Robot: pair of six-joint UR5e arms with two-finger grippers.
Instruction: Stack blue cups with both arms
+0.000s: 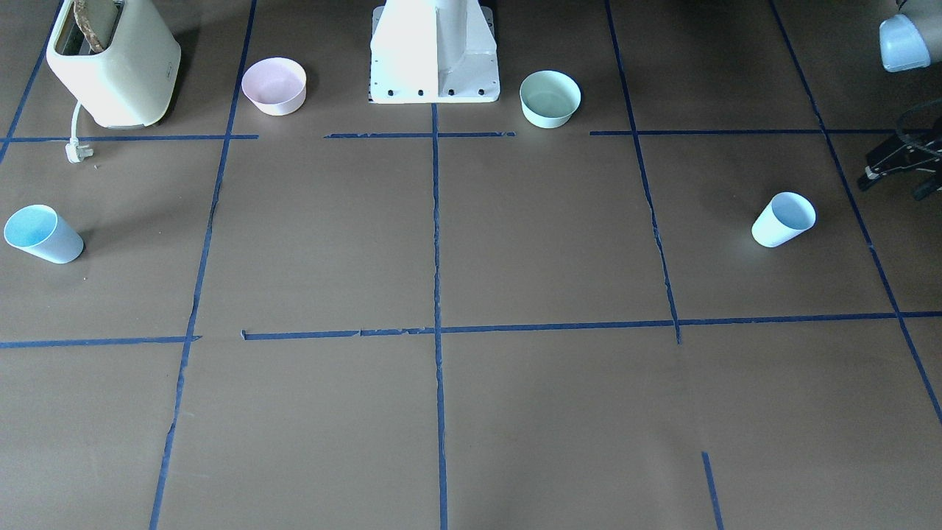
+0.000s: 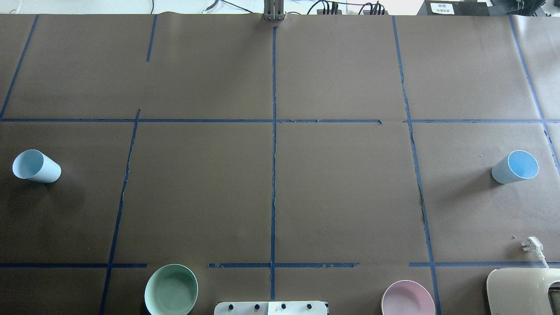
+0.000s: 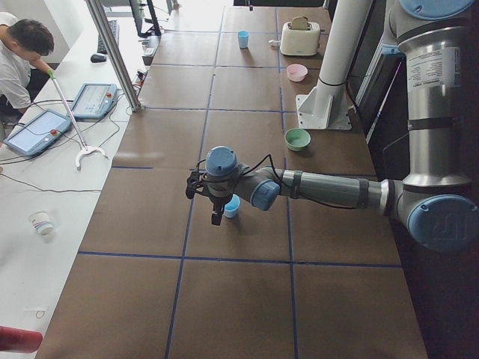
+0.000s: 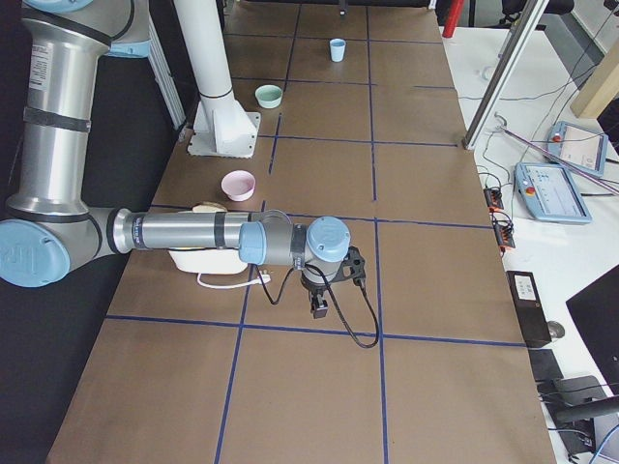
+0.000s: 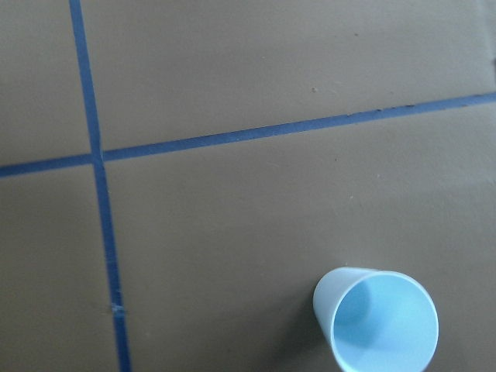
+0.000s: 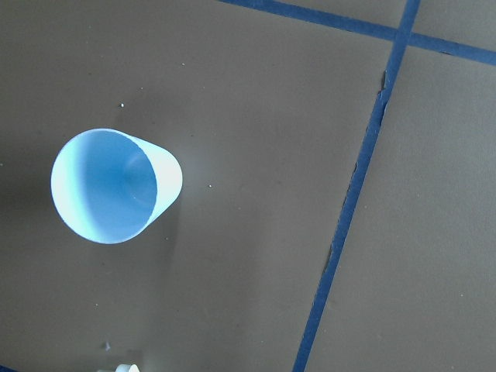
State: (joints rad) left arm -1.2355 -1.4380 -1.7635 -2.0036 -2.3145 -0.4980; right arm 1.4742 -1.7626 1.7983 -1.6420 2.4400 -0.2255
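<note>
Two pale-blue cups stand upright, far apart, at opposite ends of the table. One is on my left side (image 2: 36, 166), also in the front view (image 1: 784, 219) and the left wrist view (image 5: 380, 325). The other is on my right side (image 2: 515, 167), also in the front view (image 1: 43, 234) and the right wrist view (image 6: 112, 184). My left gripper (image 3: 215, 218) points down, above and beside the left cup (image 3: 233, 206). My right gripper (image 4: 319, 307) points down over the right end. Both grippers are open. No fingers show in the wrist views.
A cream toaster (image 1: 114, 62) with its loose plug (image 1: 77, 151) stands near the right cup. A pink bowl (image 1: 274, 85) and a mint-green bowl (image 1: 550, 99) flank the white robot base (image 1: 434, 51). An operator (image 3: 19, 52) sits beside the table.
</note>
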